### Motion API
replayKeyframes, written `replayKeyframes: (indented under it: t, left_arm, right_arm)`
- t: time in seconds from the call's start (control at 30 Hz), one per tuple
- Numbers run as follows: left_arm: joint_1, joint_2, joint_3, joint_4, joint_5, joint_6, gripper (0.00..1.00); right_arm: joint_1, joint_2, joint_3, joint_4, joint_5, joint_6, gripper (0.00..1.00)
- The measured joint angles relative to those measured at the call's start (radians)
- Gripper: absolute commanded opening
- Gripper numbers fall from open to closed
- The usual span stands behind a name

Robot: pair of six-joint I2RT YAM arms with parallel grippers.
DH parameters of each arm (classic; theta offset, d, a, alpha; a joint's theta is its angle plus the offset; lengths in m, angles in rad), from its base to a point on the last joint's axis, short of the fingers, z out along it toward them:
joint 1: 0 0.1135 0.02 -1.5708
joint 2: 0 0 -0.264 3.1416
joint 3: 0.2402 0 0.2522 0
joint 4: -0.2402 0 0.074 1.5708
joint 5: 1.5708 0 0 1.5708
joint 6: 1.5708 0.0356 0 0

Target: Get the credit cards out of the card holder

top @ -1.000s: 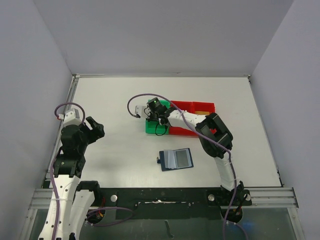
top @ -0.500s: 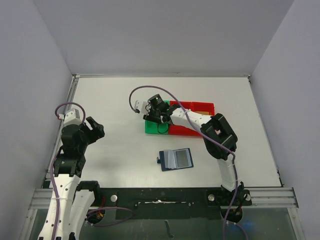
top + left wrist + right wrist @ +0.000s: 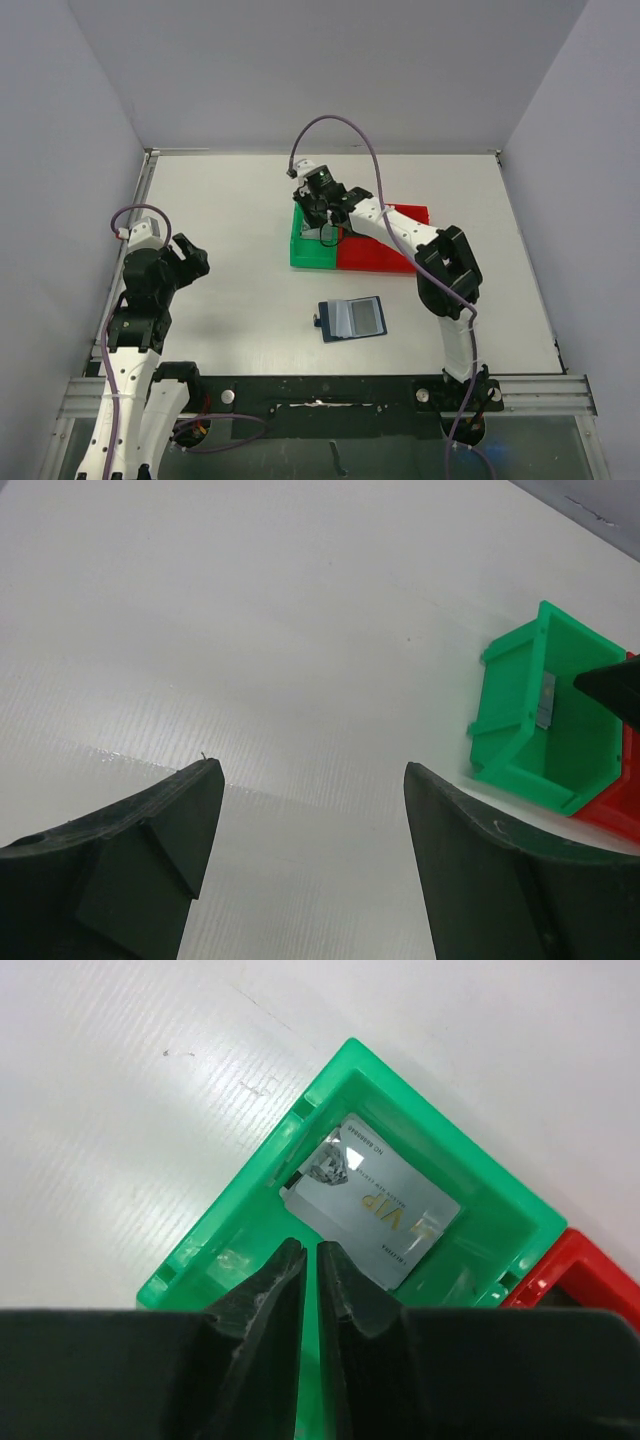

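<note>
Over the green tray (image 3: 245, 1195) my right pincer (image 3: 310, 1248) hangs with its jaws all but closed, only a slit between them and nothing in it. The silver-grey card (image 3: 375, 1200) lies flat on the tray floor, VIP print up. The red tray (image 3: 580, 1270) touches the green one. The card holder (image 3: 351, 318) lies open on the tabletop (image 3: 230, 210), well apart from both arms. I can't tell whether cards remain in its pockets. The left pincer (image 3: 312, 770) is spread wide and empty, off to the left. Risks as I see them: the right fingers sit close to the tray wall, so a sideways pull-out could snag it and shove both trays. The holder is loose, and with nothing pinning it, tugging a card would likely drag the whole wallet.
</note>
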Motion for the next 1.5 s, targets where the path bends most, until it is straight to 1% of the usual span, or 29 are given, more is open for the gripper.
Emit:
replayKeyframes:
  t: [0.07,0.17,0.43,0.83,1.23,1.4,1.5]
  left_arm:
    - [0.000,0.003,0.000,0.000,0.000,0.000,0.73]
    - [0.000,0.006,0.000,-0.003,0.000,0.000,0.73]
    - [0.000,0.006,0.000,-0.003,0.000,0.000,0.73]
    - [0.000,0.005,0.000,-0.003,0.000,0.000,0.73]
    - [0.000,0.006,0.000,-0.003,0.001,0.001,0.73]
    - [0.000,0.006,0.000,-0.003,0.001,0.001,0.73]
    - [0.000,0.006,0.000,-0.003,0.001,0.000,0.73]
  right_arm:
    - [0.002,0.004,0.016,-0.016,0.010,0.090,0.12]
    - [0.006,0.008,0.016,-0.047,0.018,0.182,0.12]
    - [0.022,0.085,0.046,-0.122,0.062,0.306,0.13]
    - [0.028,0.179,0.109,-0.159,0.128,0.359,0.15]
    - [0.028,0.232,0.143,-0.145,0.201,0.372,0.19]
    - [0.029,0.232,0.143,-0.143,0.225,0.372,0.21]
    - [0.029,0.232,0.143,-0.142,0.225,0.370,0.28]
